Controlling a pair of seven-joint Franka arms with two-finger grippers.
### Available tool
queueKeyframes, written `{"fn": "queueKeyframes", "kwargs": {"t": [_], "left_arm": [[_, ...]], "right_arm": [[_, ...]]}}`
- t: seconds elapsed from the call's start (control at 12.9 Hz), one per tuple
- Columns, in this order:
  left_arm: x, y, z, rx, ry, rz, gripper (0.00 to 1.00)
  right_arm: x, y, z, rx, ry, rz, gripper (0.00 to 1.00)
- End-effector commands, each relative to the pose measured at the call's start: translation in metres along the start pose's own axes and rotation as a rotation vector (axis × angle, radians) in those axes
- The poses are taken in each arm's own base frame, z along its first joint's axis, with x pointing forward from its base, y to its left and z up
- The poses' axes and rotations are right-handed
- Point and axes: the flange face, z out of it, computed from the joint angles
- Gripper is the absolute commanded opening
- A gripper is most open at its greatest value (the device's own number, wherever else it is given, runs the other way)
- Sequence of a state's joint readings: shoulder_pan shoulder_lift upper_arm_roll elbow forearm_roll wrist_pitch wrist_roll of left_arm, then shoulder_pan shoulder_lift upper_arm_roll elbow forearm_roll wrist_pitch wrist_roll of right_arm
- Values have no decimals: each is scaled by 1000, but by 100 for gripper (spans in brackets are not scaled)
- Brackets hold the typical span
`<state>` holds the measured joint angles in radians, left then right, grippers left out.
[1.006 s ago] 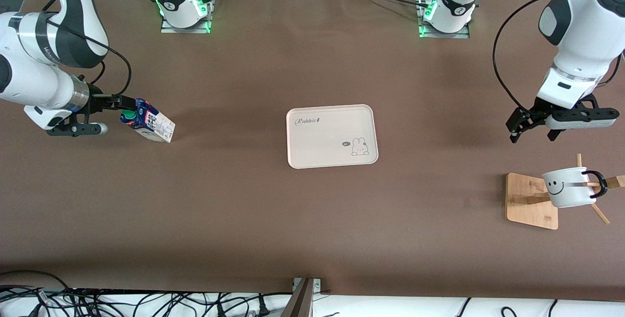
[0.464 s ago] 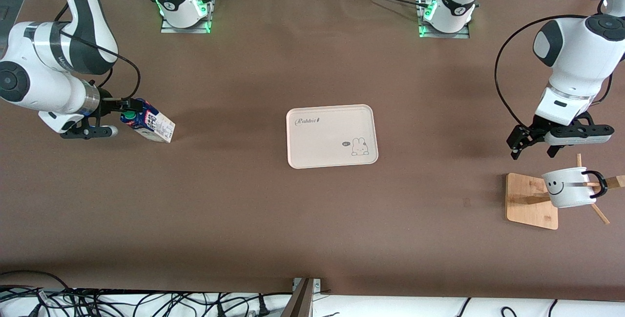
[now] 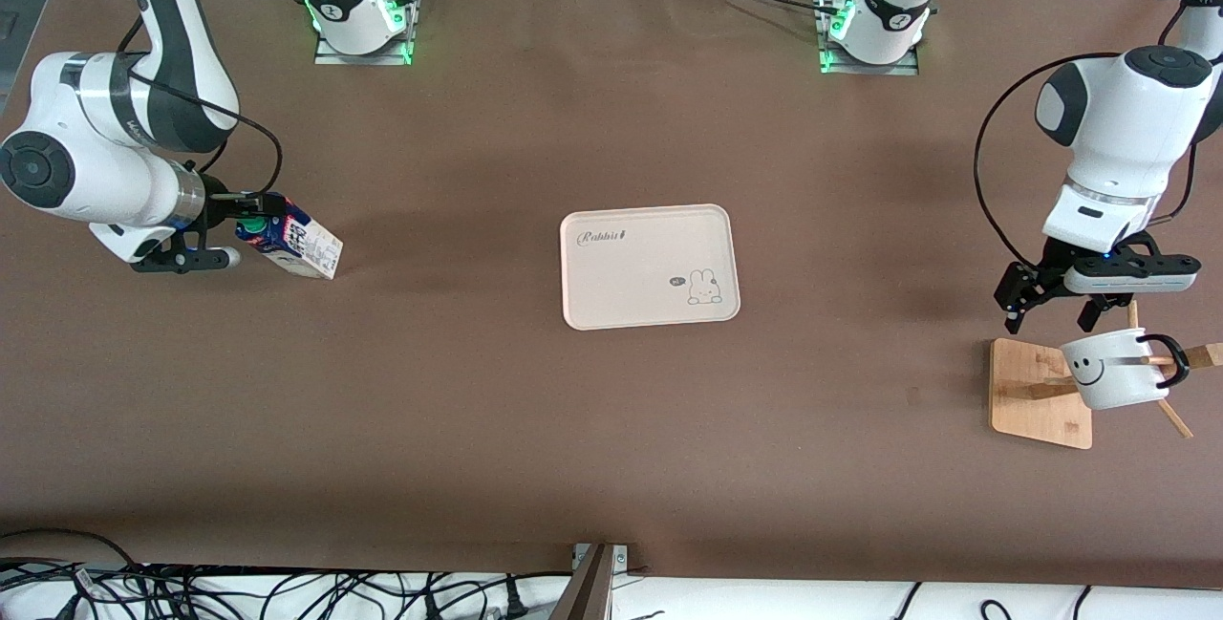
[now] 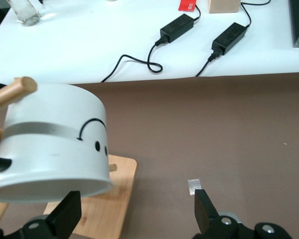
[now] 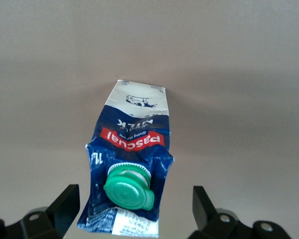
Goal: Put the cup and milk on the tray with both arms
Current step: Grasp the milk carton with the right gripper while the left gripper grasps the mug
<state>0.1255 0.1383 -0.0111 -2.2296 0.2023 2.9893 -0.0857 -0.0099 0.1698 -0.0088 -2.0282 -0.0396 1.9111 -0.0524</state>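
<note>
We see: left pincer (image 3: 1057,307) wide above glossy cup (image 3: 1111,368) | right pincer (image 3: 232,231) wide astride crumpled milk (image 3: 291,245) | flat tray (image 3: 650,266) bare

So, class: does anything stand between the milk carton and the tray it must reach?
Nothing visible does. Only bare table lies between the milk and the tray. The right gripper is open around the carton's top; the left gripper is open beside the cup.

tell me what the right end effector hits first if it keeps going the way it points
Most likely the milk: in the right wrist view the carton's green cap sits between the open fingers of the right end effector, directly ahead. Whether they already touch is unclear.
</note>
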Motion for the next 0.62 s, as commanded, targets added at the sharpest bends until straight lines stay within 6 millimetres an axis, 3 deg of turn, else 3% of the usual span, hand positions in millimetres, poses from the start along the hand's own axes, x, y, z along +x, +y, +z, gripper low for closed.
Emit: {"fn": "queueKeyframes", "kwargs": {"t": [0.0,0.15,0.23,0.39,0.46,0.54], "left_arm": [[1,-4,12,6,32,31,100],[0,-4,15,4,46,33,100],[0,-3,16,2,55,35,100],[0,-4,18,-1,73,32,100],[1,-5,17,0,76,31,100],[1,-5,18,1,76,31,91]], "right_arm": [[-2,-2,7,14,10,8,100],[-2,-2,10,15,4,6,100],[-3,-2,10,15,2,6,84],[-3,-8,10,14,-3,-6,39],[-3,-11,9,13,-2,-12,36],[-3,-11,7,12,1,-12,36]]}}
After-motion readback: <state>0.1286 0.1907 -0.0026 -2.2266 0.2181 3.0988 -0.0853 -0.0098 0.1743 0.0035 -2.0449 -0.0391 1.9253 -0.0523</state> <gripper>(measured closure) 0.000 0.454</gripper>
